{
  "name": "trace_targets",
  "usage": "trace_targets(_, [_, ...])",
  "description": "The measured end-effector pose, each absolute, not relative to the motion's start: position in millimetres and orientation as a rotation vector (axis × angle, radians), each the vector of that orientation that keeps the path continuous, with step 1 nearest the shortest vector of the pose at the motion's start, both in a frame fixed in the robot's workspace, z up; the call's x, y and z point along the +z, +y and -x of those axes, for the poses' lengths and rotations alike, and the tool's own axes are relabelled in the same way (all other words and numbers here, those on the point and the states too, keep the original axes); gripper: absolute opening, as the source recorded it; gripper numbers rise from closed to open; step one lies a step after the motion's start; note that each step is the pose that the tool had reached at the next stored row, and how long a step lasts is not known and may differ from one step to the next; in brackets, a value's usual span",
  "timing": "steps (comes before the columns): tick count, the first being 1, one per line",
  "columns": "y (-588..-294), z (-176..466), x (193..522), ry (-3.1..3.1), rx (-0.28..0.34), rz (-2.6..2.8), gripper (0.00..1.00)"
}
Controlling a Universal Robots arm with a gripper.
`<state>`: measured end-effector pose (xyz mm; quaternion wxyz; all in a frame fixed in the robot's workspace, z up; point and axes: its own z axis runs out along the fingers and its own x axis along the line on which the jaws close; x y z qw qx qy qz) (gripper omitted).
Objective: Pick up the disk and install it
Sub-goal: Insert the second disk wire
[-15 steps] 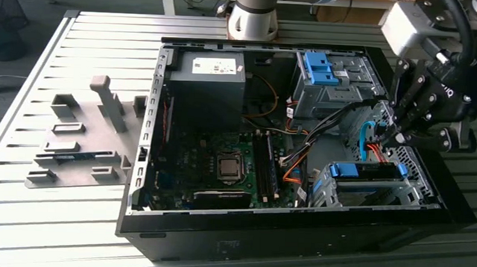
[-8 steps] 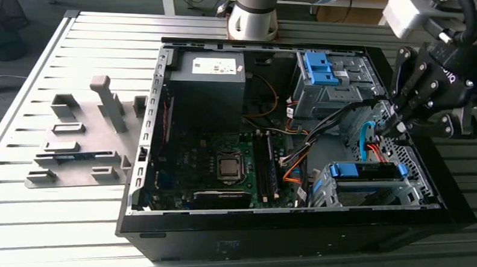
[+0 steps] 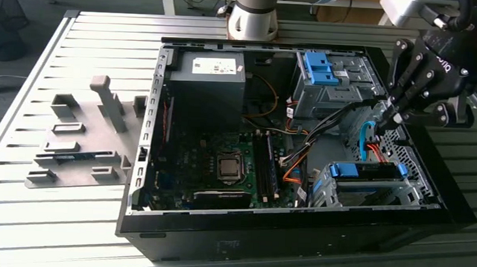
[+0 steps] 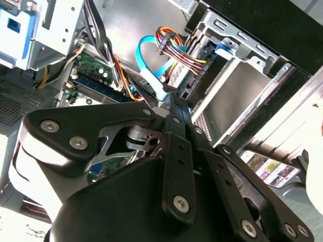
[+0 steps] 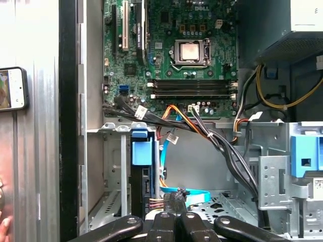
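Black gripper, jaws closed and empty, hangs above the case, just beyond the disk in its cage; pressing gently and squarely would seat it.

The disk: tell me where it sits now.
In the exterior view the disk sits in the drive cage at the open computer case's near corner on the exterior view's right, below the pincer.
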<state>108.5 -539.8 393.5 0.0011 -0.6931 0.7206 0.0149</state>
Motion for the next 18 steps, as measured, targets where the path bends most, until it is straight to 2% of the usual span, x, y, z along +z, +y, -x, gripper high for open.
trace_targets(12, [-538.0, -108.5, 393.5, 2.268, 0.039, 2.181, 0.11])
trace_targets(13, [-538.0, -108.5, 393.5, 2.268, 0.039, 2.181, 0.2])
trace_targets(14, [-538.0, -108.5, 393.5, 2.268, 0.039, 2.181, 0.2])
trace_targets(15, [-538.0, -108.5, 393.5, 2.268, 0.039, 2.181, 0.27])
trace_targets(18, [-538.0, -108.5, 393.5, 2.268, 0.039, 2.181, 0.28])
